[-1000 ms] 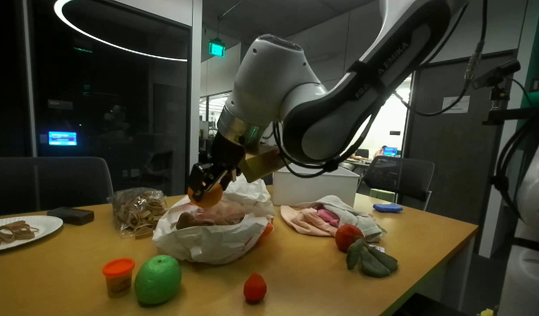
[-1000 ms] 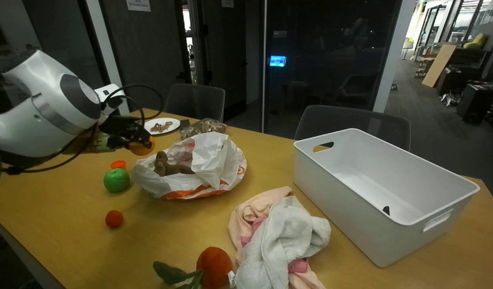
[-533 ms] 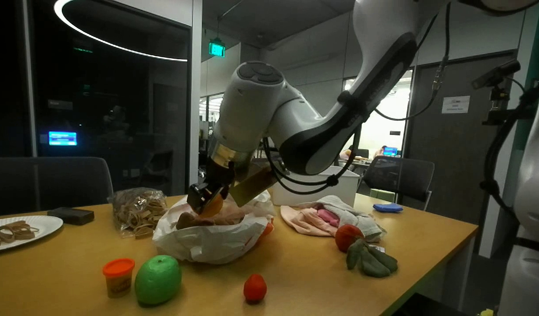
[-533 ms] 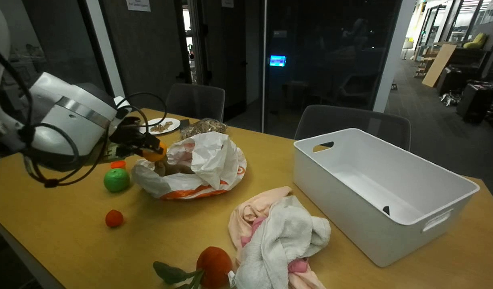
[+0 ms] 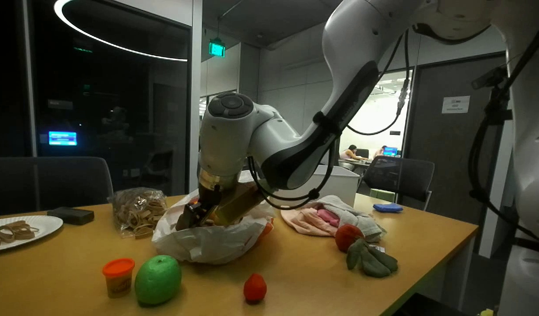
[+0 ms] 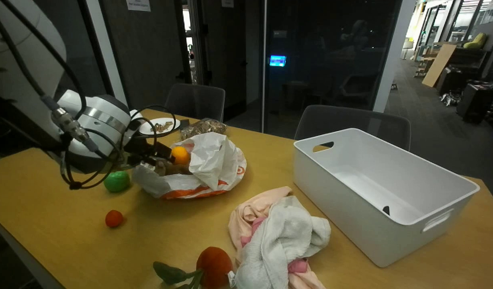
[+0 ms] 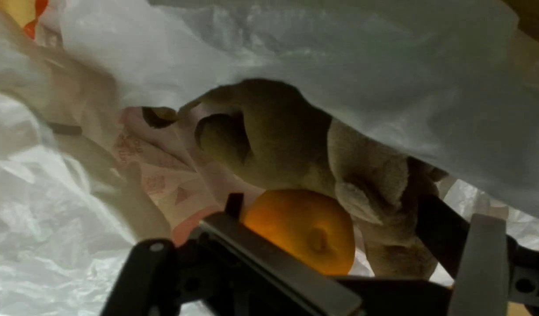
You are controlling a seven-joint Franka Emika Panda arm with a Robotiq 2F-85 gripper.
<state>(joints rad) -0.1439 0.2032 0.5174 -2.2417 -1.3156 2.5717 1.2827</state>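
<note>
1. The end effector (image 7: 333,210) reaches down into a crumpled white plastic shopping bag (image 5: 208,251) on the wooden counter (image 5: 309,276); its fingers (image 7: 282,264) are spread wide apart.
2. The orange (image 7: 300,228) sits inside the bag, partly hidden behind one finger and clear of the other; whether the nearer finger touches it cannot be told.
3. A brown plush animal (image 7: 287,145) lies in the bag just beside the orange.
4. In an exterior view, a green fruit (image 5: 158,281) stands beside a Play-Doh tub (image 5: 119,278); a small red fruit (image 5: 255,288) lies closer to the counter's right-hand edge.
5. Nearer that edge, a leafy orange-red fruit (image 5: 349,238) lies just beside a pale grey towel (image 6: 282,241) and a pink cloth (image 6: 250,208).
6. A white bin (image 6: 338,204) stands by the counter's far edge.
7. In an exterior view, a paper plate (image 5: 49,224) bearing tan loops (image 5: 19,232) lies near a black box (image 5: 71,215) and a clear bag (image 5: 142,195) of similar loops.
</note>
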